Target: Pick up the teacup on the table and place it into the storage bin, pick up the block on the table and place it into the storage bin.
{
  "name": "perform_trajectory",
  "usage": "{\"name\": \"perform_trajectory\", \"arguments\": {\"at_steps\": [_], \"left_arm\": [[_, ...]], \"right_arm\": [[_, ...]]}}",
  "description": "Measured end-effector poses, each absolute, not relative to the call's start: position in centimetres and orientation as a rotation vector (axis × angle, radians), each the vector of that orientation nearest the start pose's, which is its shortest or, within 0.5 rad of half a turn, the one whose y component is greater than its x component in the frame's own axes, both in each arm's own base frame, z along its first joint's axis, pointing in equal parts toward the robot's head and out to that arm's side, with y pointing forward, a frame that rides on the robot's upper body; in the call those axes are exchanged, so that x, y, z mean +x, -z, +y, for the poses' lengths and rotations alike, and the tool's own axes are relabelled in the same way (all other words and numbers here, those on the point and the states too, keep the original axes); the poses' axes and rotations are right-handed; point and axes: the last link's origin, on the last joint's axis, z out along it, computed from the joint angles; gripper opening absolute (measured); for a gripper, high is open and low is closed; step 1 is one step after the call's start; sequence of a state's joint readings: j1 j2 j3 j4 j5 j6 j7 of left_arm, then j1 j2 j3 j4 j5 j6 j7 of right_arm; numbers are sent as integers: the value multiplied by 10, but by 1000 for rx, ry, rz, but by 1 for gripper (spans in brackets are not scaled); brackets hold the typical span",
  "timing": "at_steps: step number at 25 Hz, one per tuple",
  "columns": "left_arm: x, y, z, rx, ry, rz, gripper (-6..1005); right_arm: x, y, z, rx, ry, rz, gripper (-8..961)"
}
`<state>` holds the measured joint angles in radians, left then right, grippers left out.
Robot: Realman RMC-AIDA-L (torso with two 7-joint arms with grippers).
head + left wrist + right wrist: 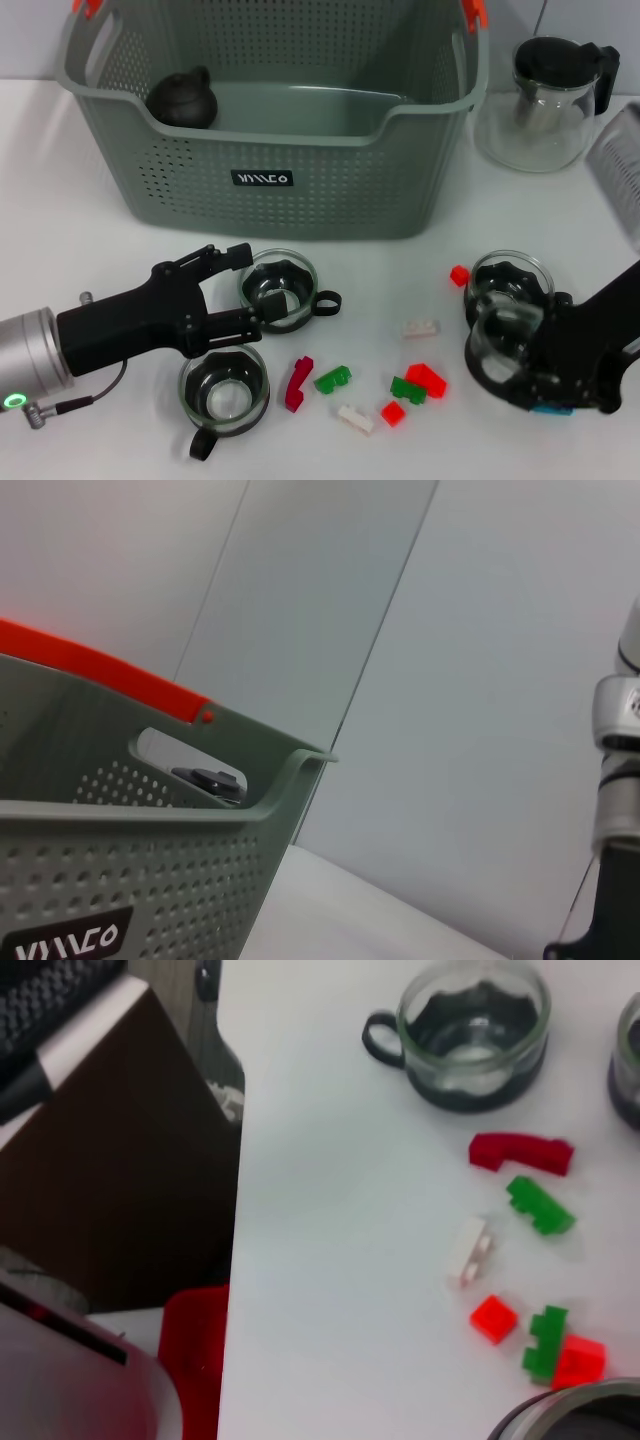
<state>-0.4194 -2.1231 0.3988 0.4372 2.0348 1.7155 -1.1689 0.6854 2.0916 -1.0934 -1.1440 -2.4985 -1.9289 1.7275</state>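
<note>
Since the glass teacup is smooth and could break, we think it is best held gently across its rim. Our left gripper is spread wide, both fingers well above the table, not squeezing yet. The storage bin waits just beyond it. Our right gripper is clamped on another glass teacup, lifted. Small light blocks lie between our two grippers.
</note>
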Motion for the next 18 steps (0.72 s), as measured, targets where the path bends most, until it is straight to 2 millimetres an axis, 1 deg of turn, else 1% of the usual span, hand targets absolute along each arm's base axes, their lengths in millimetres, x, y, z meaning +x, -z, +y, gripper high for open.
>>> {"name": "perform_trajectory", "arguments": {"at_steps": [3,7,10,16,18], "left_arm": [[-289,23,266,-2549,1072,-765,948],[-290,24,264,-2553,1062,-769,948],[-290,25,264,-2554,1061,-770,948],[-290,24,264,-2550,1063,-769,947],[-290,24,265,-2550,1065,-766,947]], "right_arm": [[181,-25,323,-3252,338,234,63],[159,-35,328,-3216,201,193,63],[135,-41,331,-3196,106,118,63],[71,-58,332,-3161,-147,-111,62],[54,-64,336,-3141,-209,-138,62]]}}
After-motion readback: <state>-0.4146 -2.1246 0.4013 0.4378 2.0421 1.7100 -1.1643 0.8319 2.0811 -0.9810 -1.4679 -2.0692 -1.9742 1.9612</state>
